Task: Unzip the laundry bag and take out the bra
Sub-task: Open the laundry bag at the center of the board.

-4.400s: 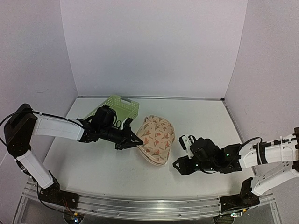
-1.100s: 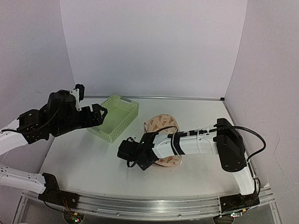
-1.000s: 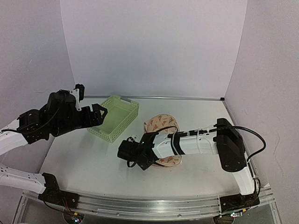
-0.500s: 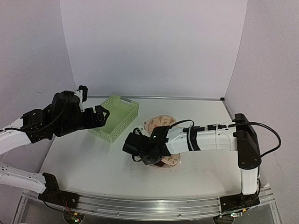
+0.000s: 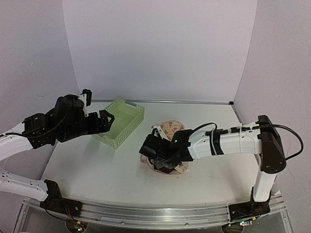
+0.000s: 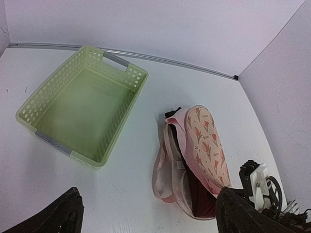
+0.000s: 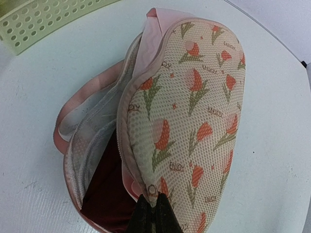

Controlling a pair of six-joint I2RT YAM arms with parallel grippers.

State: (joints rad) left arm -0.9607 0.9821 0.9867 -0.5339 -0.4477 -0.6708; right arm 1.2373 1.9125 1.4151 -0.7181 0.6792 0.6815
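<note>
The laundry bag (image 7: 194, 111) lies unzipped on the white table, its tulip-printed top flap raised off the pale lower half. My right gripper (image 7: 154, 206) is shut on the near rim of that flap. The dark maroon bra (image 7: 104, 194) shows inside the gap at the bag's near left. In the left wrist view the laundry bag (image 6: 204, 138) gapes with the bra (image 6: 201, 194) in it, and my left gripper (image 6: 150, 213) hangs open high above the table. In the top view the right gripper (image 5: 154, 154) is at the laundry bag's (image 5: 172, 127) front left; the left gripper (image 5: 108, 120) is beside the basket.
A light-green lattice basket (image 5: 120, 121) stands to the left of the bag, with nothing in it; it also shows as a basket (image 6: 82, 114) below my left wrist and a basket (image 7: 43, 19) corner at the top left of the right wrist view. White walls close in the table.
My right gripper has shut on the bag's flap rim and shifted left, its arm reaching in over the bag. The flap now stands higher and the opening is wider. The left arm has risen and moved back to the left, its gripper now open.
</note>
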